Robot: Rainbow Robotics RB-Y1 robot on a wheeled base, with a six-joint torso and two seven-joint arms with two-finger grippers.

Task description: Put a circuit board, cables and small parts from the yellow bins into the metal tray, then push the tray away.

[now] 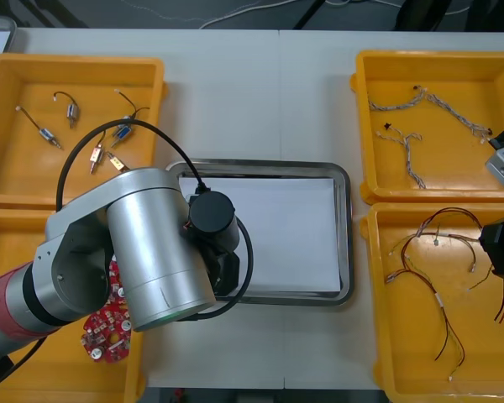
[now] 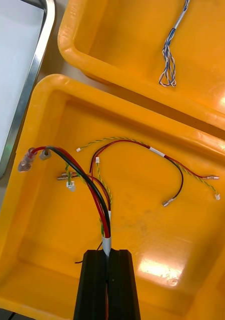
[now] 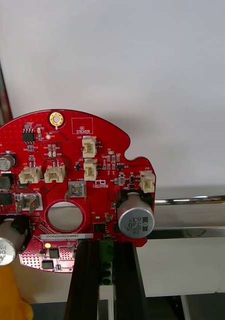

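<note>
Light table (image 1: 260, 92), yellow bins down both sides, metal tray (image 1: 344, 235) in the middle, white inside. The left gripper (image 3: 106, 250) is pinching a round red circuit board (image 3: 67, 170) by its edge, over the tray's near-left corner, so I'd call this the drop-off step for the board. Next move: get low and let go so it lands flat on the white, not on the rim. The board's round, so it has no real long axis; it sticks straight out from the fingers, component face toward the wrist camera.

The right gripper (image 2: 107, 255) is up above the near right bin (image 2: 157, 260), clamped on a red and black cable (image 2: 87, 185) that runs from the fingers toward the tray-side wall. It's already lifted clear of the other cables lying in the bin.
</note>
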